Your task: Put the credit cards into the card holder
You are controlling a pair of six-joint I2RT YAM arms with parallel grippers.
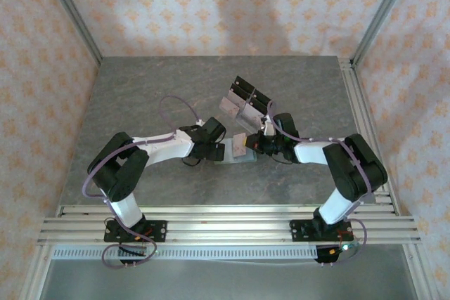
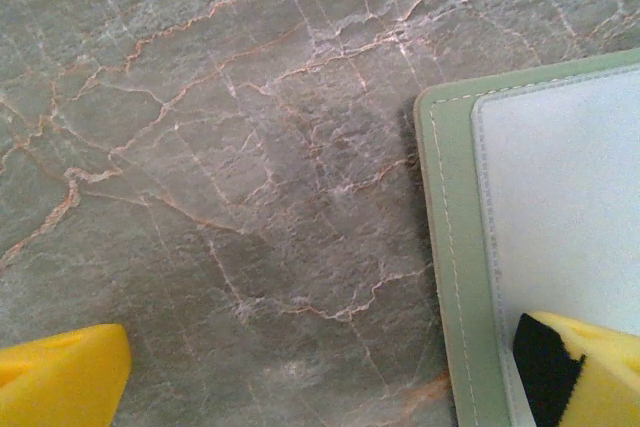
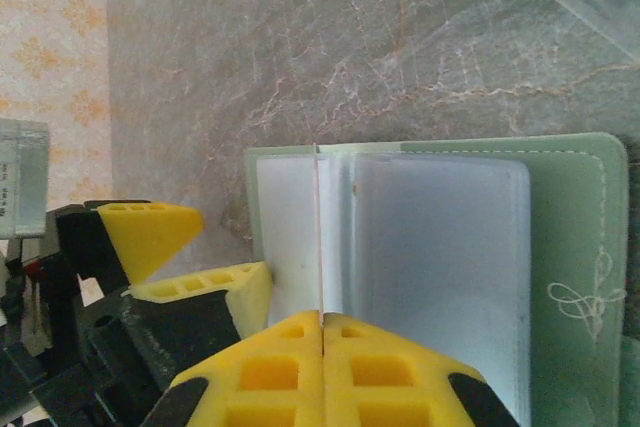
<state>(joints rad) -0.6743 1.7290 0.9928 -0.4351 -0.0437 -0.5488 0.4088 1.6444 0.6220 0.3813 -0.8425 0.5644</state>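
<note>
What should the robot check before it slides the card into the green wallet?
1. The card holder lies open on the table: ok.
2. The left gripper is open, with one finger resting on the holder's clear pocket: ok.
3. The right gripper is shut on one card, held on edge at the holder: ok.
4. The card's edge is lined up with a pocket opening: cannot tell.
5. That pocket is empty: cannot tell.
</note>
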